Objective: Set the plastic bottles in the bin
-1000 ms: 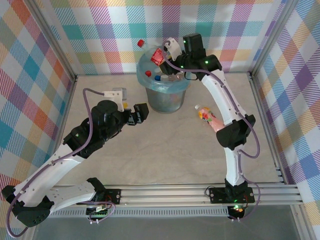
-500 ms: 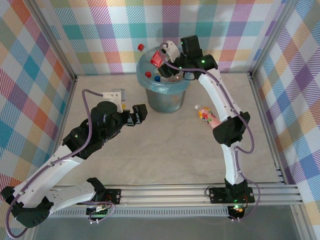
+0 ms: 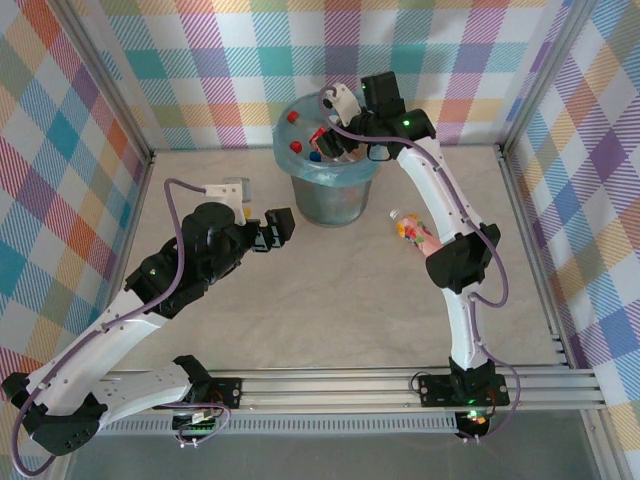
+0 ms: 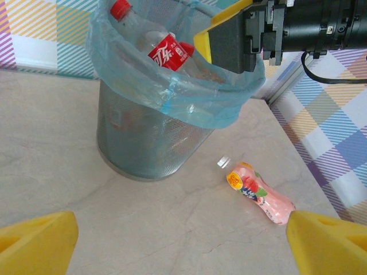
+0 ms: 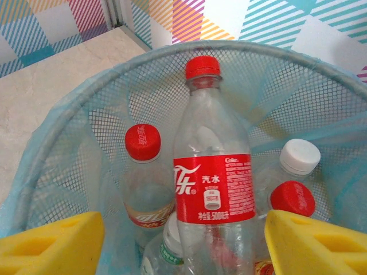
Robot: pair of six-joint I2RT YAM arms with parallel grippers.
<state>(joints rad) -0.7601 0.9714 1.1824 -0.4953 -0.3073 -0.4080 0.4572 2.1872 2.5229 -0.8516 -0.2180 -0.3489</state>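
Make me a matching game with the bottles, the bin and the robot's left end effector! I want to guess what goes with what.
Things:
1. red-labelled cola bottle
2. pink bottle
3. bin
4. left end effector

What fits:
a. open
b. grey mesh
c. lying on its side
d. wears a red cap

Pairs: 1-d, 2-c, 3-b, 4-a

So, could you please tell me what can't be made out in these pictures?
- Bottle count in the bin: right wrist view, the red-label bottle and the right fingers cover those beneath.
- Lower end of the pink bottle: top view, behind the right arm.
- Label print on the pink bottle: left wrist view, too small.
- Far rim of the bin: left wrist view, partly behind the right fingers.
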